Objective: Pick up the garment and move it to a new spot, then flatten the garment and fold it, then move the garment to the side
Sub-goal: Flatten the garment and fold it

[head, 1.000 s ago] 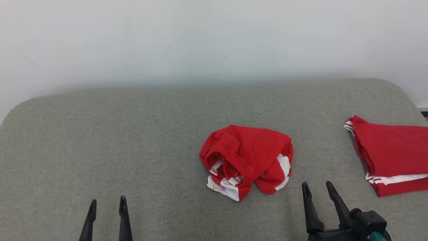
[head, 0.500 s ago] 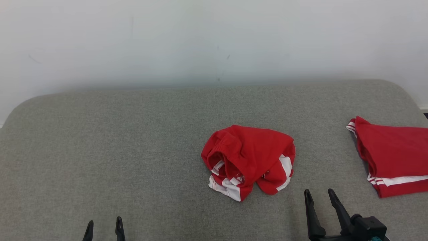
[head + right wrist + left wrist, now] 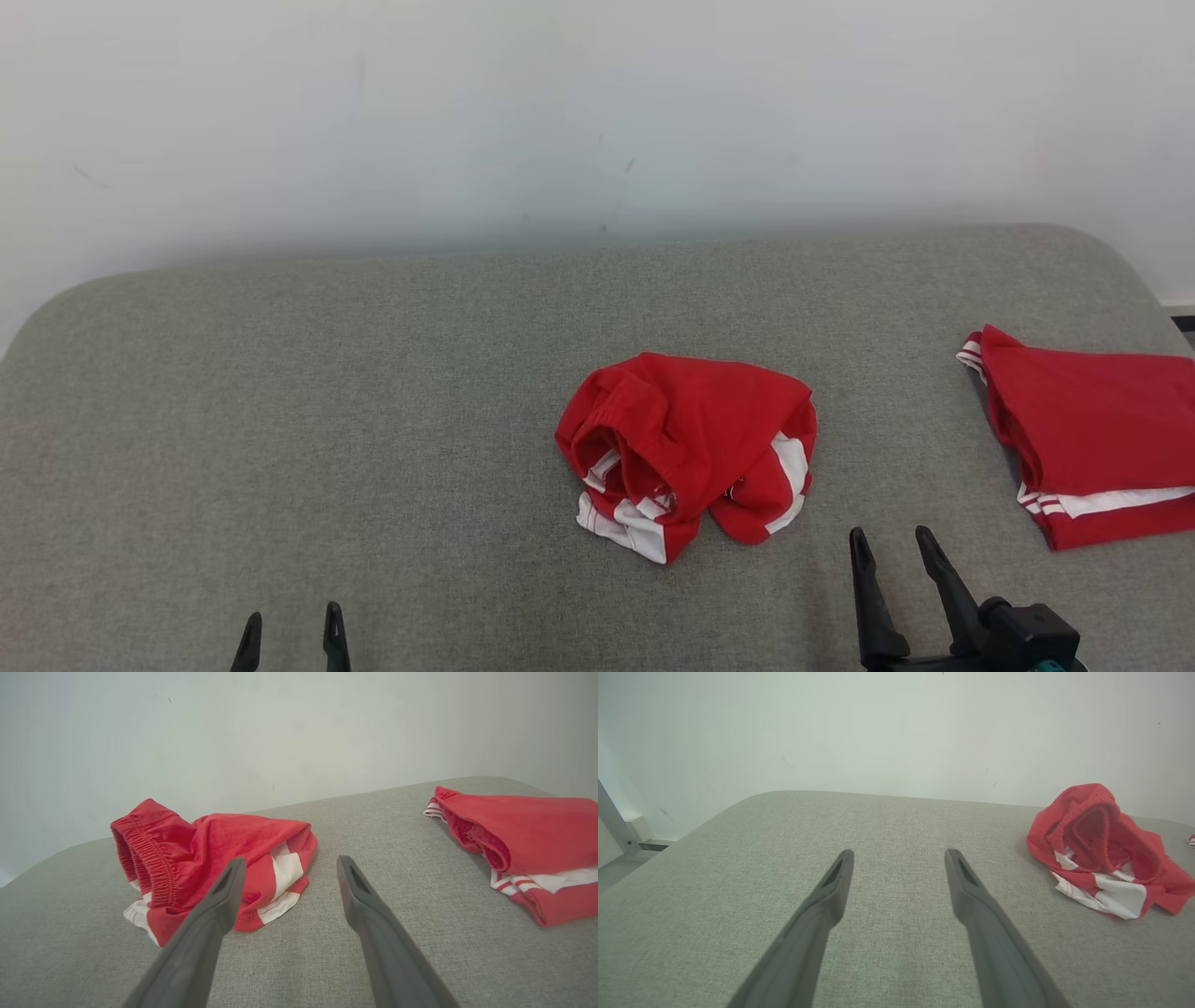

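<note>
The red-and-white garment [image 3: 686, 453] sat bunched mid-table [image 3: 373, 420], waistband gaping toward my left. My right gripper [image 3: 889, 534] hovered just beside its near edge, fingers spread wide and empty. My left gripper [image 3: 291, 614] hung well apart, equally wide. A folded red garment [image 3: 1092, 429] lay far right.

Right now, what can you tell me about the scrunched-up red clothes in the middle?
The crumpled garment is bright red cloth with white panels and thin stripes, and a gathered elastic waistband gaping toward the robot's left. It lies bunched in a loose heap, not flattened or folded, near the middle of the grey padded surface, touching only that. The open right pincer sits close by, apart from it.
</note>
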Controlling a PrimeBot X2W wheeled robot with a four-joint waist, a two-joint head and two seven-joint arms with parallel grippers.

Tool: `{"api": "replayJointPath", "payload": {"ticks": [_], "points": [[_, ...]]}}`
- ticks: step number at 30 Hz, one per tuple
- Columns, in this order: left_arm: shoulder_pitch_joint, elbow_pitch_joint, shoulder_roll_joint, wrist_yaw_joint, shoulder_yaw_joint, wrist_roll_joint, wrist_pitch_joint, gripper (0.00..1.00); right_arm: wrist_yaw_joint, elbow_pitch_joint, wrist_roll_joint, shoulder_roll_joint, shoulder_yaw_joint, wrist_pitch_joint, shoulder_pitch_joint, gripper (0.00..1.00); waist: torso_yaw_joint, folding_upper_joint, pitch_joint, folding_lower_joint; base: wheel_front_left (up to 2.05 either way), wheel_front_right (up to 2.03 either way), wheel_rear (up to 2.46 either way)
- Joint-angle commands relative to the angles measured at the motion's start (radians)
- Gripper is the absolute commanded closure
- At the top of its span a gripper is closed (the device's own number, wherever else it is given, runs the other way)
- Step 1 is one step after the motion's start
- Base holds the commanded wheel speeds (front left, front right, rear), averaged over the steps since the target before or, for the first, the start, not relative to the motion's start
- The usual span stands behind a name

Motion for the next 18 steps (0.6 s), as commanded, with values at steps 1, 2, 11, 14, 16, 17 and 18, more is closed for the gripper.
{"api": "replayJointPath", "payload": {"ticks": [1, 2, 11, 14, 16, 17, 18], "points": [[0.003, -0.004, -0.002, 0.001, -0.002, 0.007, -0.003, 0.00, -0.002, -0.004, 0.005, 0.003, 0.002, -0.004, 0.003, 0.00, 0.000, 0.0000, 0.000, 0.0001, 0.00, 0.00, 0.00], [0.003, -0.003, -0.002, -0.001, -0.002, 0.008, -0.003, 0.00, -0.002, -0.006, 0.006, 0.003, 0.002, -0.004, 0.003, 0.00, 0.001, 0.0000, 0.000, 0.0001, 0.00, 0.00, 0.00], [-0.039, 0.007, -0.002, -0.040, -0.043, -0.054, -0.003, 0.00, -0.002, -0.014, 0.011, 0.003, 0.004, -0.004, 0.010, 0.00, 0.002, 0.0000, -0.001, 0.0001, 0.00, 0.00, 0.00], [-0.074, 0.047, -0.002, -0.070, -0.101, -0.051, -0.003, 0.00, -0.002, -0.016, 0.012, 0.003, 0.009, -0.004, 0.009, 0.00, -0.005, 0.0000, -0.001, 0.0001, 0.00, 0.00, 0.00], [-0.109, 0.101, 0.003, -0.091, -0.161, -0.028, -0.001, 0.00, -0.002, -0.016, 0.014, 0.003, 0.013, -0.004, 0.005, 0.00, -0.014, 0.0000, 0.000, 0.0001, 0.00, 0.00, 0.00], [-0.132, 0.126, 0.005, -0.098, -0.189, -0.028, 0.008, 0.00, -0.002, -0.016, 0.015, 0.003, 0.015, -0.005, 0.004, 0.00, -0.019, 0.0000, 0.001, 0.0001, 0.00, 0.00, 0.00], [-0.158, 0.147, 0.011, -0.105, -0.217, -0.021, 0.015, 0.00, -0.002, -0.017, 0.016, 0.003, 0.015, -0.005, 0.002, 0.00, -0.026, 0.0000, 0.003, 0.0001, 0.00, 0.00, 0.00]]}}
